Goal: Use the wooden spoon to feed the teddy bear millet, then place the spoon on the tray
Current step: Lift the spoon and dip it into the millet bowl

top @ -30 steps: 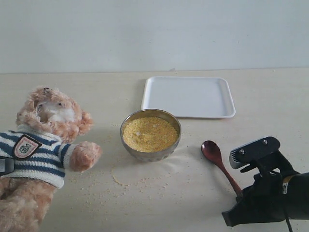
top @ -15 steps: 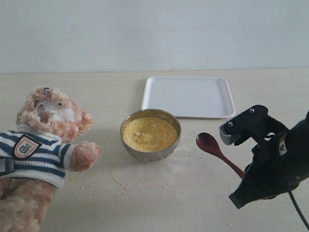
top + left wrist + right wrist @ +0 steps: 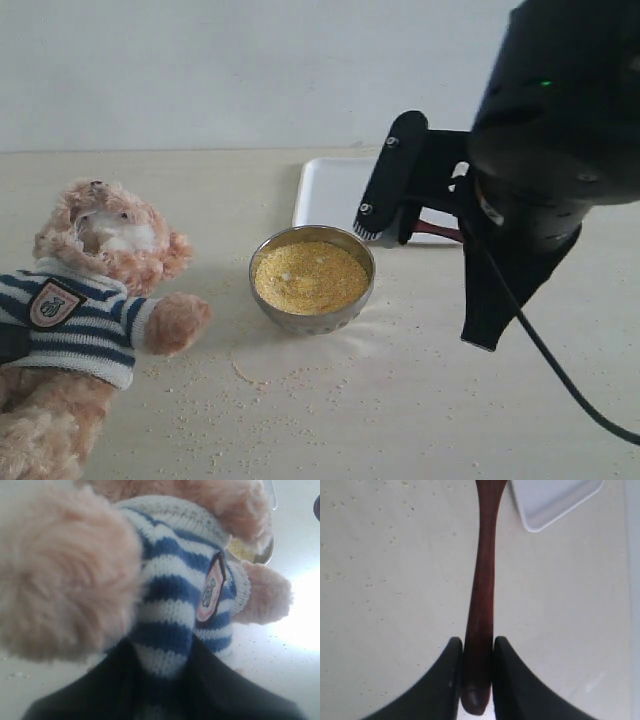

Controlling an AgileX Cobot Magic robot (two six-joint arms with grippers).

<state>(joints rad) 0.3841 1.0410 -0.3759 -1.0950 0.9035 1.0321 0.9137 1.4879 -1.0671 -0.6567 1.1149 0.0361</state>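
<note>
The teddy bear (image 3: 95, 290) lies at the left of the table, muzzle up. My left gripper (image 3: 162, 680) is shut on the bear's striped shirt (image 3: 175, 610); only a dark sliver of it shows at the exterior view's left edge. My right gripper (image 3: 477, 647) is shut on the end of the wooden spoon (image 3: 482, 580), held in the air. Only a short piece of the spoon's handle (image 3: 440, 229) shows past the black arm, and its bowl is hidden. Millet (image 3: 310, 277) fills the steel bowl (image 3: 262, 295) at the centre. The arm partly covers the white tray (image 3: 330, 190) behind it.
Loose millet specks (image 3: 300, 385) lie scattered on the table in front of the steel bowl and toward the bear. The right arm (image 3: 540, 150) looms large at the upper right, with a cable hanging down. A corner of the tray (image 3: 555, 500) shows below the spoon.
My right gripper has lifted the spoon off the table and carried it up and back, to above the tray's front edge beside the bowl. The bear and left gripper have not moved.
</note>
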